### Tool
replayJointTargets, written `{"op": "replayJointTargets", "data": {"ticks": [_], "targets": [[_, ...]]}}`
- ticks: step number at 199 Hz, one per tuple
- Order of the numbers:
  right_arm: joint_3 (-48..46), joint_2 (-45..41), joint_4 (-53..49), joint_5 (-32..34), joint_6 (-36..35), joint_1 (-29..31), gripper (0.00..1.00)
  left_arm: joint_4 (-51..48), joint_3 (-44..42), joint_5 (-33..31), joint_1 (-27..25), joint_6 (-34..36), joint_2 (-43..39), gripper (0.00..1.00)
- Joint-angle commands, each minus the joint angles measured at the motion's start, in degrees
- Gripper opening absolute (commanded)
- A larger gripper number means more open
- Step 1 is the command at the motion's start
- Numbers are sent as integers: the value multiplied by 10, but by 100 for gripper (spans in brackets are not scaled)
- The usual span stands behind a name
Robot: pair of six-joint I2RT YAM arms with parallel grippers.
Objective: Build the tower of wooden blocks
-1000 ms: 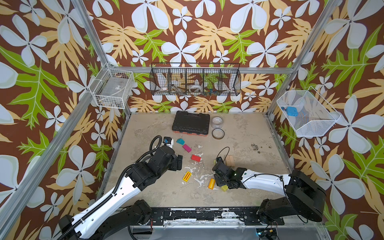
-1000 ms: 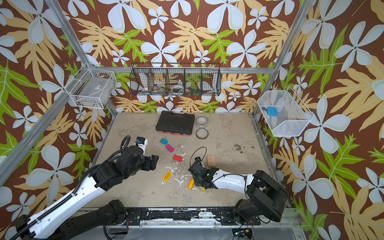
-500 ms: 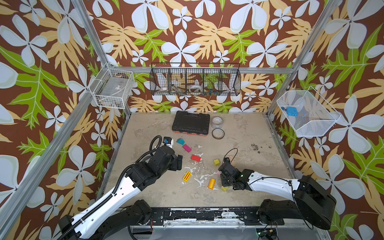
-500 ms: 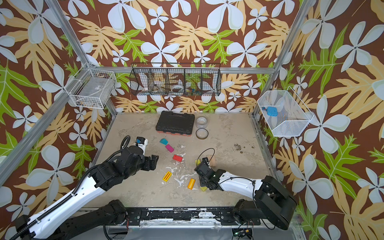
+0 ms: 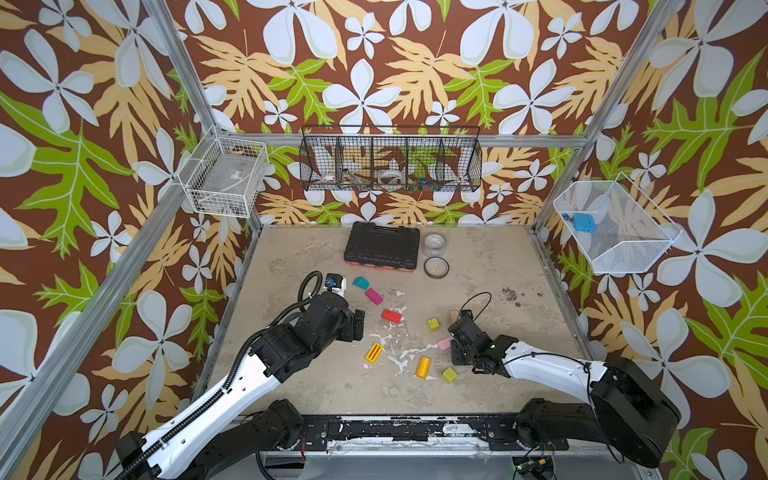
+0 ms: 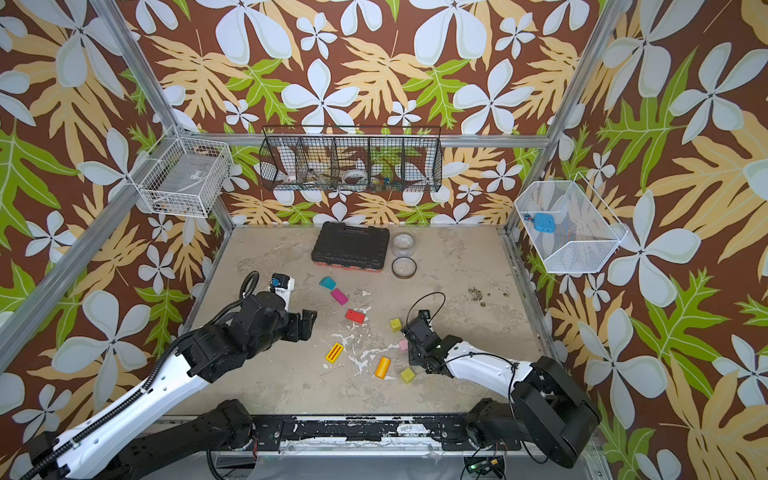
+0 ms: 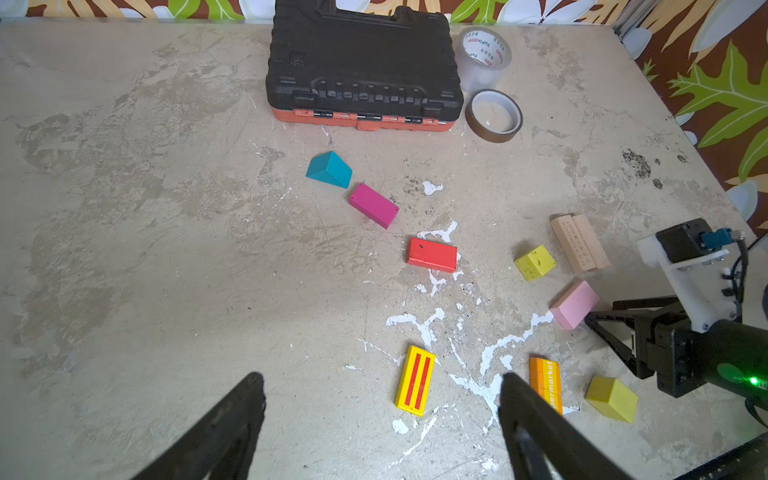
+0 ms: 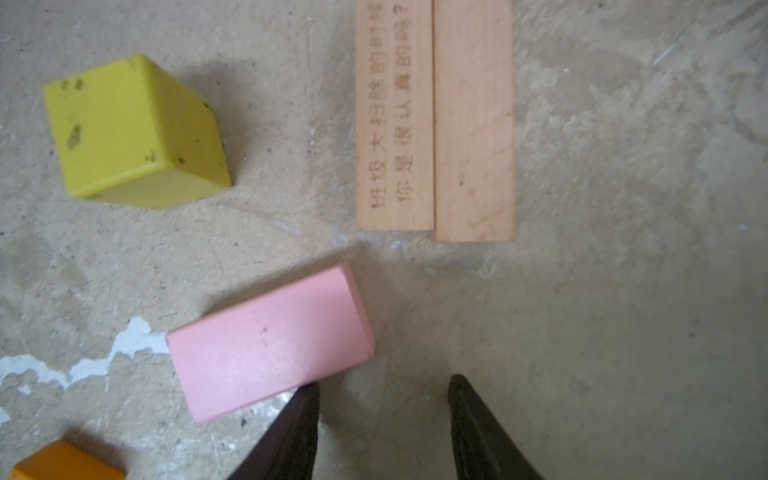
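Our right gripper (image 8: pixel 382 380), jaws apart and empty, touches the pink block (image 8: pixel 270 340) lying just beside the wood bars (image 8: pixel 434 124), which we judge sit paired, side touching side, as a base for stacking.

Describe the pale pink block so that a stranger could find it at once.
From the black case at the back of the table, come forward to the right tool. The pale pink block lies flat at that tool's tip, near two plain wood bars. It is much paler than the magenta block, which lies near the teal wedge.
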Motion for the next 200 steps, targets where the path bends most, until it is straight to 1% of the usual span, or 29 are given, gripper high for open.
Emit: {"op": "replayJointTargets", "data": {"ticks": [1,25,61,79,99,147,200], "targets": [[-7,-3,-32,-43,-8,-1,58,9,-2,-4,0,4,-2,89],[-21,-38,-19,-64,-15,0,70,8,-1,-4,0,4,2,89],[-39,-98,-10,-68,-14,-1,85,9,-1,-4,0,5,1,89],[-40,-95,-4,-74,-17,-1,88,9,-2,-5,0,4,1,89],[-26,-64,-1,-71,-27,-1,92,9,-1,-4,0,4,2,89],[31,27,-7,-50,-60,0,93,8,-2,-7,0,4,2,89],[40,49,3,-58,-74,5,92,8,-1,-4,0,4,5,89]]}}
